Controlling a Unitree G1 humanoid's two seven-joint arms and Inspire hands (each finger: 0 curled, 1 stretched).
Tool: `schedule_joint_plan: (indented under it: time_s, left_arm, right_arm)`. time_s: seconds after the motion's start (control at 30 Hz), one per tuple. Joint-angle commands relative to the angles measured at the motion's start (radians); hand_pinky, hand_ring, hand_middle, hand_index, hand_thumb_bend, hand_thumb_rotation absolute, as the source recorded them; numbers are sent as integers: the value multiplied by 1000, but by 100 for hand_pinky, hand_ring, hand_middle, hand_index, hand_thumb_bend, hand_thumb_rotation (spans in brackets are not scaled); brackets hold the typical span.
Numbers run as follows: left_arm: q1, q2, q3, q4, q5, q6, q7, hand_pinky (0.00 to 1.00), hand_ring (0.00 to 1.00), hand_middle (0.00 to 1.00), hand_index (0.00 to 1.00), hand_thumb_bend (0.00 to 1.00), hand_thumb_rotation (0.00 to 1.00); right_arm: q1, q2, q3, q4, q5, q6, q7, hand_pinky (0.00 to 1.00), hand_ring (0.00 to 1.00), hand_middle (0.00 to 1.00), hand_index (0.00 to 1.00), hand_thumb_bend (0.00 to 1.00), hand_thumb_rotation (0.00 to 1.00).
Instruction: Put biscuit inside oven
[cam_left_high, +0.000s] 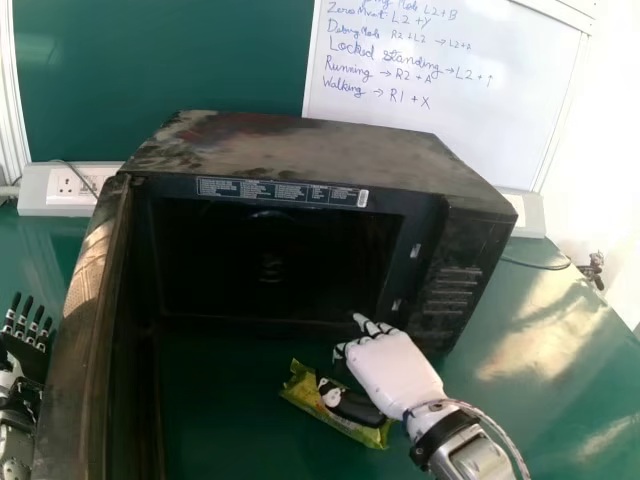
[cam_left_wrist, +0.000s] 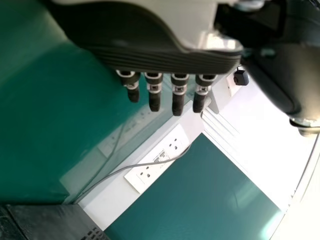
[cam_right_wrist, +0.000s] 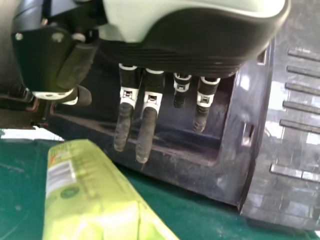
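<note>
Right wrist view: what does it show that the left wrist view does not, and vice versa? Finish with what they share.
Right wrist view: the right hand and the green biscuit packet.
Left wrist view: the left hand, a white socket strip and a grey cable.
Both: the green tabletop and, it seems, part of the black oven.

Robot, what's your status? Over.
Black-fingered left hand and white-backed right hand open, empty. Yellow-green biscuit packet on green table, outside boxy black oven. Oven door open, no obstruction seen.
</note>
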Motion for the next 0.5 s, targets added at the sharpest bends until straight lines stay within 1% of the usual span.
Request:
schedule_joint_plan:
  time_s: [0.0,0.1,0.17,0.3,0.33,0.37,0.4,0.47]
  left_arm:
    - [26,-20,-7,34,11,32,21,71,75,44,56,49,0]
    - [25,-17,-6,41,12,27,14,73,76,44,55,50,0]
    - [25,-18,-5,37,9,32,20,71,75,44,55,50,0]
    - [28,-19,-4,30,6,39,25,69,73,44,55,50,0]
    - [30,-19,-4,28,6,39,24,69,73,44,56,50,0]
    - [31,-19,-4,26,6,38,24,68,73,44,56,50,0]
    - [31,-19,-4,24,7,38,24,69,73,44,56,49,0]
    - [32,-18,-4,23,6,41,25,70,74,44,56,50,0]
  right_arm:
    - [8,6,-17,-19,10,1,1,80,57,48,50,52,0]
    - [9,4,-15,-30,9,7,35,79,58,48,51,52,0]
    - [11,4,-13,-39,15,13,68,80,59,48,51,53,0]
    - [27,6,-19,-44,31,13,88,80,58,48,52,53,0]
    - [29,4,-20,-50,32,20,111,80,58,48,51,53,0]
    - [30,-4,-19,-63,29,29,152,81,61,57,50,52,7]
    - [27,-12,-17,-77,24,39,200,83,67,67,62,66,18]
    - [23,-25,-16,-96,23,48,273,84,76,77,73,82,31]
